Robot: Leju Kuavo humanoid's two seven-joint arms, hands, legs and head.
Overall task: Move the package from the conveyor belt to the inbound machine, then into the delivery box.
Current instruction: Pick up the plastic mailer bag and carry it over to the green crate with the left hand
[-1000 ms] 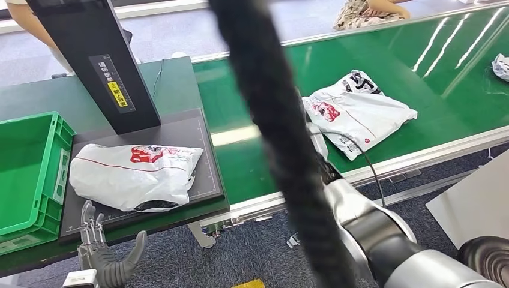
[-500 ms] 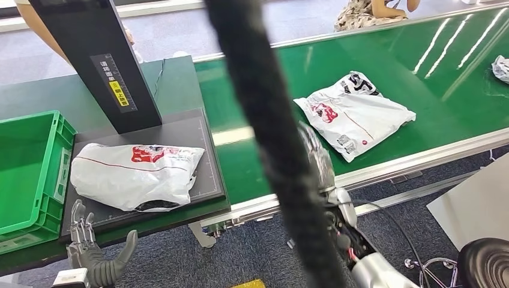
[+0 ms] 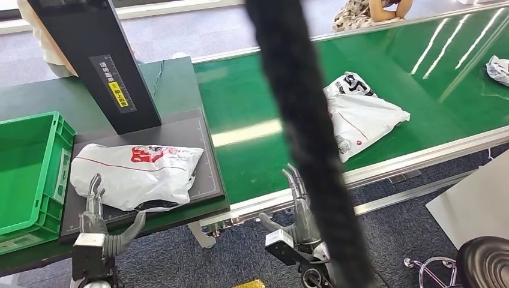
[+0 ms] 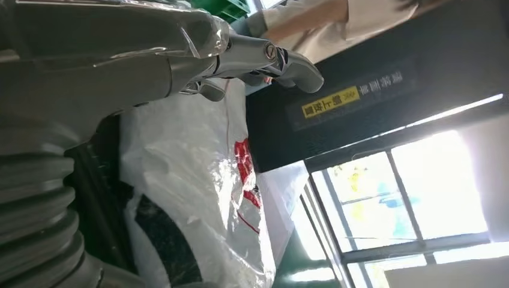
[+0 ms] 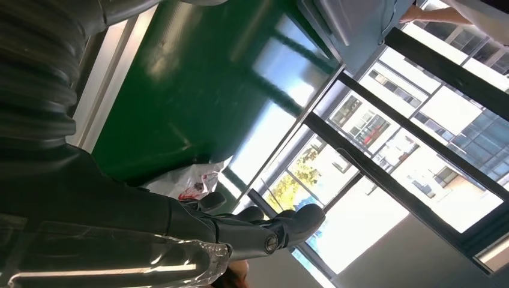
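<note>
A white plastic package [image 3: 135, 174] with a red print lies on the black plate of the inbound machine [image 3: 205, 153]; up close the same package [image 4: 198, 180] shows in the left wrist view. My left hand [image 3: 96, 225] stands open at the plate's near edge, fingertips against the package's near side, holding nothing. My right hand [image 3: 298, 219] is open and empty below the near rail of the green conveyor belt [image 3: 252, 108]. A second white package [image 3: 360, 114] lies on the belt further right.
A green delivery box [image 3: 27, 171] stands left of the machine plate. The machine's black post [image 3: 99, 60] rises behind the plate. A thick black cable [image 3: 306, 138] hangs across the middle of the head view. People stand beyond the belt and behind the post.
My right arm has drawn back from the belt and its hand now stands low before the rail. My left hand has risen to the package's near side. The second package stayed in about the same place on the belt.
</note>
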